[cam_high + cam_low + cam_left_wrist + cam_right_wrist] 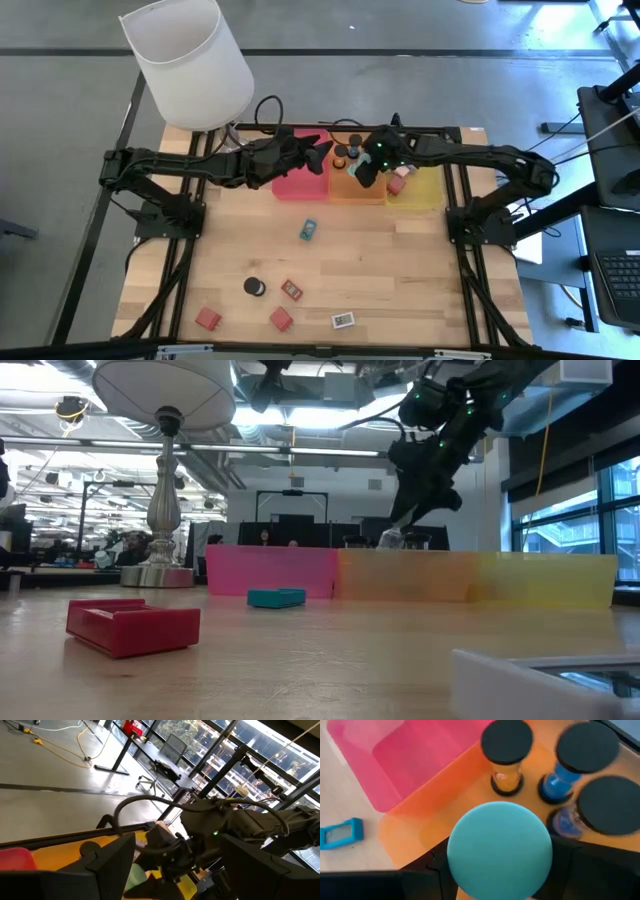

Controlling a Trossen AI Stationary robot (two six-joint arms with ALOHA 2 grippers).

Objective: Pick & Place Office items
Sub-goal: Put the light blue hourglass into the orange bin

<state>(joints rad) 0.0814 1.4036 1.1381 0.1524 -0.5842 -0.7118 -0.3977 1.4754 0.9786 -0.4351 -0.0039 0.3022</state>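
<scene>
My right gripper hangs over the orange tray, shut on a cylinder with a teal round top. Three black-topped cylinders stand in that tray. My left gripper is open above the red tray, pointing level toward the right arm, with nothing between its fingers. On the table lie a teal flat block, a black cylinder, red blocks and a white block. My right gripper pinches the cylinder between its two fingers, at the sides just under the teal top. The fingers slant down from above, and the teal top faces the wrist. The cylinder's lower end is hidden behind its own top, above the orange tray's floor.
A yellow tray stands right of the orange one and holds small pieces. A white-shaded lamp stands at the far left corner. The wooden tabletop between the trays and the near-edge pieces is bare around the teal block.
</scene>
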